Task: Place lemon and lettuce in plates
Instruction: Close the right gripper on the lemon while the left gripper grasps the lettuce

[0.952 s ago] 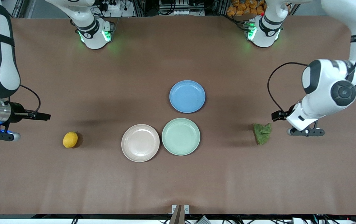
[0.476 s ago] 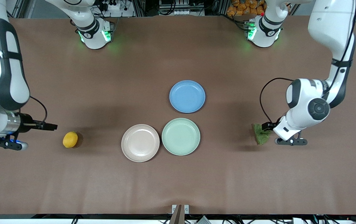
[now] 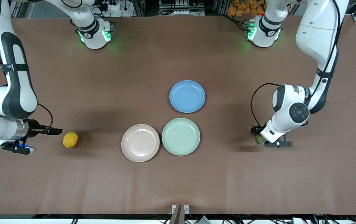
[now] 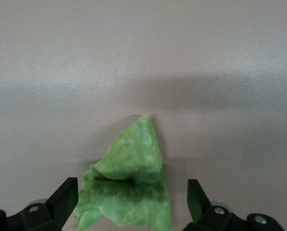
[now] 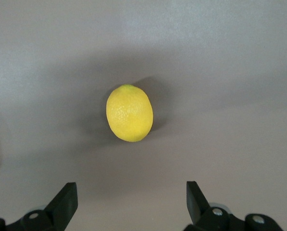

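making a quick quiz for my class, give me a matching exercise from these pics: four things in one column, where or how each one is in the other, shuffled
Things:
1. lemon
2. lettuce
3. blue plate
4. pink-beige plate

Places or states:
A. farthest of the three plates from the front camera, empty
B. on the table between the open fingers of the left gripper
C. touching the mint green plate, toward the right arm's end, empty
D. on the table toward the right arm's end, just ahead of the open right gripper

Pairs: 1-D, 2-B, 3-A, 4-C
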{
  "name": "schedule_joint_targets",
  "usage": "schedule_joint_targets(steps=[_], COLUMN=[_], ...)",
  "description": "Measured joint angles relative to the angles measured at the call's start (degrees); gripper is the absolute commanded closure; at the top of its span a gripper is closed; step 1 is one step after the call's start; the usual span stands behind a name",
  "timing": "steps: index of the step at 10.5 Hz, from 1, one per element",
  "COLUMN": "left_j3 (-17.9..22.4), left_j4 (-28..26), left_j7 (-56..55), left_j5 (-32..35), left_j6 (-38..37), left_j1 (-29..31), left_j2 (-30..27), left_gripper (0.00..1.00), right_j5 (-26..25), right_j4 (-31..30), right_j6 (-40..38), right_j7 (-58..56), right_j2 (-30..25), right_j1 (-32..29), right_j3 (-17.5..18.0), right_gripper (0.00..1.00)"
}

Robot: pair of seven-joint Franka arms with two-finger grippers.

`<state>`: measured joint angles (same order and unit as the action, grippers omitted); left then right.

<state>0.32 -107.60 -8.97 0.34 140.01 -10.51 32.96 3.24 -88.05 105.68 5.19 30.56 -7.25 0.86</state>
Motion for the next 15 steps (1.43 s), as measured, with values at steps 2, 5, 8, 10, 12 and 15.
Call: schedule_joint_targets(steps=[2,5,8,10,12,15], left_j3=[0.02,0.04,0.05,0.07,0.07,0.01], left_j4=[0.09,0.28,0.59,0.86,1.47,1.97], left_j7=[-0.01,-0.01,0.00,0.41,2.58,5.06], left_j5=[0.00,0.00,0.00,0.00,0.00,0.00], left_j6=[1.85,2.32,2.80,2.82,2.81,2.80], left_j1=[-0.01,0.00,0.00,0.01,0.06,0.08], left_j2=[1.61,2.68,3.53,3.61,3.49,3.49], left_gripper=[0.00,0.00,0.52,0.73,0.85,1.00], right_j5=[0.18,2.00,2.14,2.14,2.14,2.14], right_j4=[0.00,0.01,0.05,0.05,0.06,0.06], right_j6=[1.58,4.04,5.72,6.76,8.04,8.96], right_j7=[0.06,0.13,0.13,0.13,0.13,0.13], right_j2=[0.48,2.25,3.27,3.69,4.42,5.32], right_j1=[-0.05,-0.24,-0.25,-0.37,-0.39,-0.45], right_j3=[0.00,-0.03,-0.03,-0.08,-0.10,-0.15], right_gripper=[0.00,0.00,0.00,0.00,0.00,0.00])
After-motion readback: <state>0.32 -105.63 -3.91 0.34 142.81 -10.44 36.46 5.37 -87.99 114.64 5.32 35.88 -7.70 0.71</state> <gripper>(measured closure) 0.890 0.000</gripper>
